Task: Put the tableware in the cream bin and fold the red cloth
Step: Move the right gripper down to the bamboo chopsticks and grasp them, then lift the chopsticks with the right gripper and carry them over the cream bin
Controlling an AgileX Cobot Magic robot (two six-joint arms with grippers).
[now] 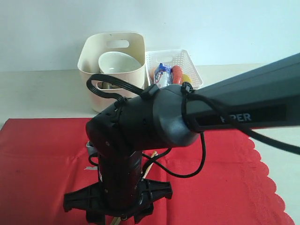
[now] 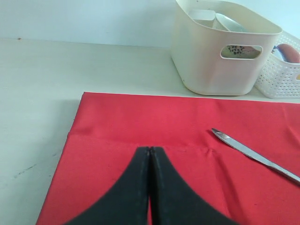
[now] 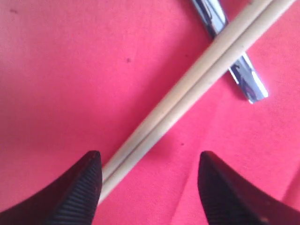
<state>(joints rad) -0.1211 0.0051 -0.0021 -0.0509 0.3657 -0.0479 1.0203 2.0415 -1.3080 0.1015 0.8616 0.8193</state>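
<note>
The red cloth (image 1: 42, 159) lies flat on the table. On it a pair of wooden chopsticks (image 3: 197, 84) crosses over the metal knife (image 3: 236, 65). My right gripper (image 3: 147, 161) hangs open just above the cloth, with the chopsticks' near end beside one finger (image 3: 79, 187) and nothing held. The right arm (image 1: 140, 122) points down at the cloth's front middle. My left gripper (image 2: 150, 150) is shut and empty over the cloth (image 2: 140, 122), with the knife (image 2: 255, 155) off to one side. The cream bin (image 1: 112, 70) stands behind the cloth with the white bowl (image 1: 118, 63) inside.
A white lattice basket (image 1: 180, 63) sits beside the cream bin (image 2: 211, 61) and holds a milk carton (image 1: 162, 72) and a sausage (image 1: 176, 74). Pale table (image 1: 37, 89) surrounds the cloth, whose scalloped edge (image 1: 269, 183) runs along the right.
</note>
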